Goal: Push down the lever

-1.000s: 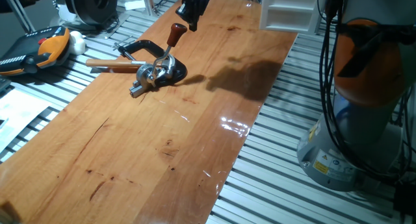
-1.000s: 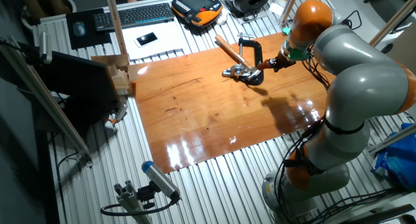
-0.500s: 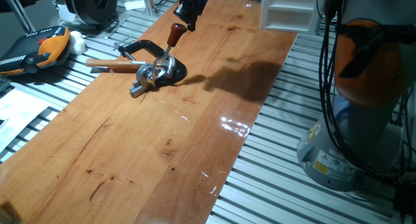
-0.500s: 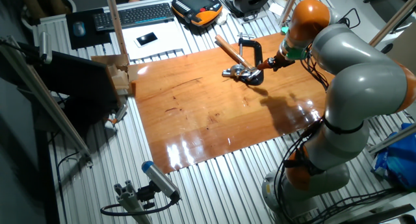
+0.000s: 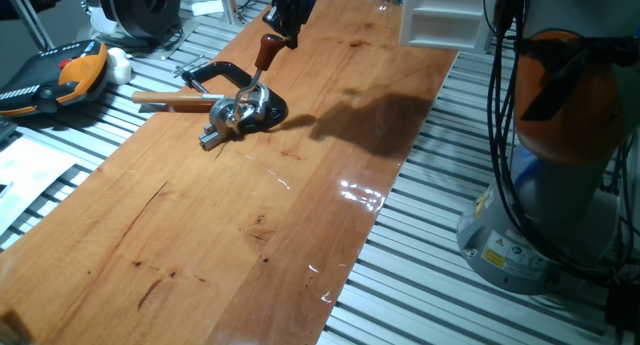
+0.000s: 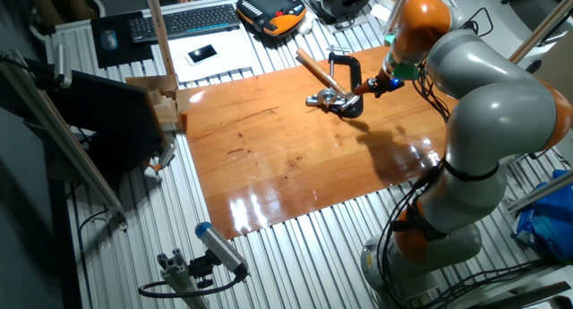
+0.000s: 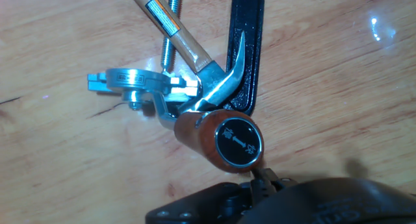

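our gripper (image 5: 289,30) hangs just above and behind the reddish-brown knob of the lever (image 5: 262,67). over the last second it has slid a little leftward along the board, from beside the knob to almost over it. in the hand view the knob's black cap sits close against the dark gripper body (image 7: 273,198) at the bottom edge, so we judge we are at or near contact. the jaws are fully closed, with nothing between them.

the lever has not dropped. it still rises at a slant from its chrome-and-black base (image 5: 245,113), which lies on the wooden board (image 5: 250,215) near the far left edge, so the push itself has only just begun. we think the next move calls for a press down onto the knob.

a hammer with a tan handle (image 5: 175,100) and a black clamp (image 5: 215,75) lie just beside the base, the hammer head touching it in the hand view.

as for containers, a white box-like thing (image 5: 440,15) stands at the far end of the board; we cannot see into it.
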